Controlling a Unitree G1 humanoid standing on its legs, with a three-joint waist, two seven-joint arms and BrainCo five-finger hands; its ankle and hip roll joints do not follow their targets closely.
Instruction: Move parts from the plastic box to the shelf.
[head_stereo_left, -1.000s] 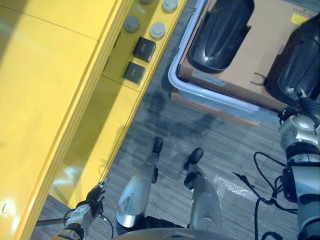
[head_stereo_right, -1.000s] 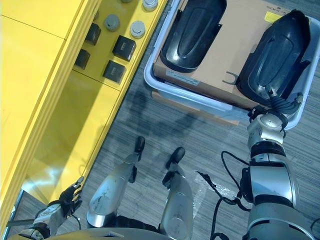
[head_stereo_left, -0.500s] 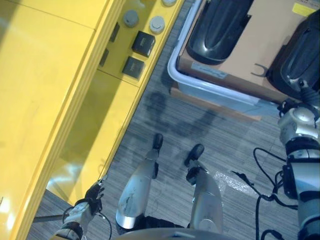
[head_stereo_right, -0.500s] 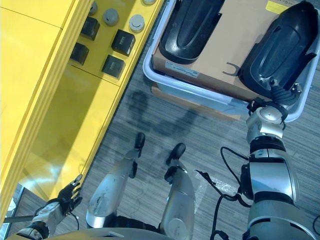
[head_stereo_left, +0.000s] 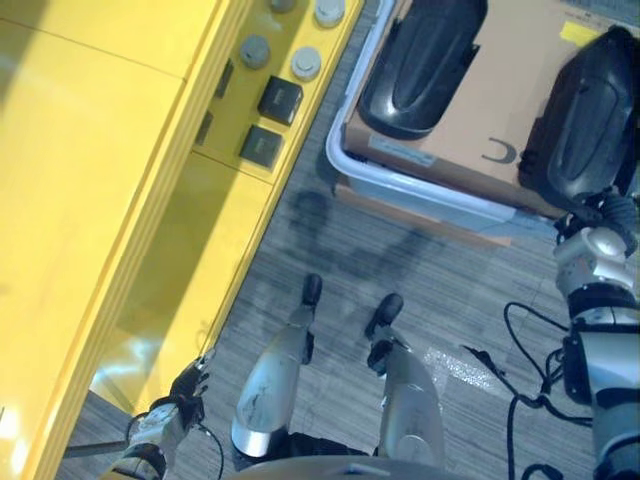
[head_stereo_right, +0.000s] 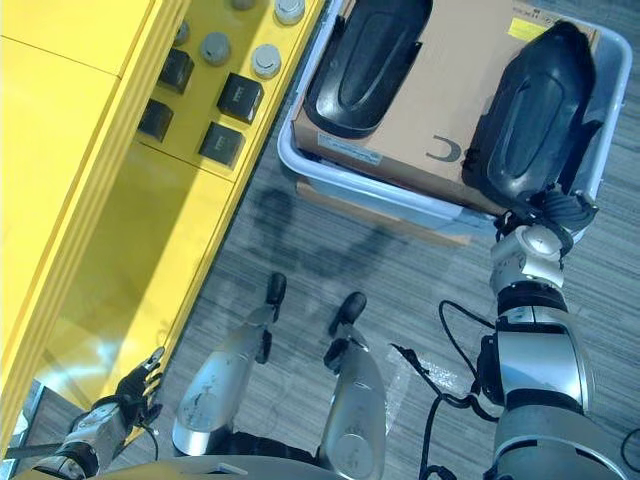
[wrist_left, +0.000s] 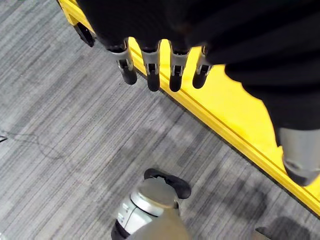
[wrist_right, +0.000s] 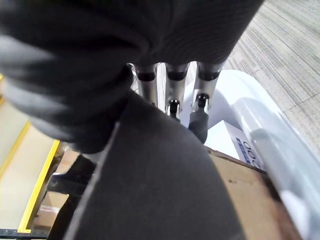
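Fingers (wrist_right: 173, 92) of my right hand (head_stereo_right: 560, 208) lie over the near end of the black part (head_stereo_right: 525, 115) on the right side of the plastic box (head_stereo_right: 330, 185). They reach down its curved shell, and they have curled round an edge. To lift well, I judge I need a firm hold under the rim, because the shell looks smooth and likely to slip. The part sits on brown cardboard (head_stereo_right: 455, 90) inside the box, well apart from a second black part (head_stereo_right: 365, 60) toward the left, so there is room to raise it straight up. My left hand (wrist_left: 160, 75) hangs relaxed, with straight fingers holding nothing, low beside the yellow shelf (head_stereo_left: 230, 215). That shelf already carries small dark blocks (head_stereo_right: 240, 97) and grey round caps (head_stereo_right: 265, 60); its nearer stretch looks free for setting down.
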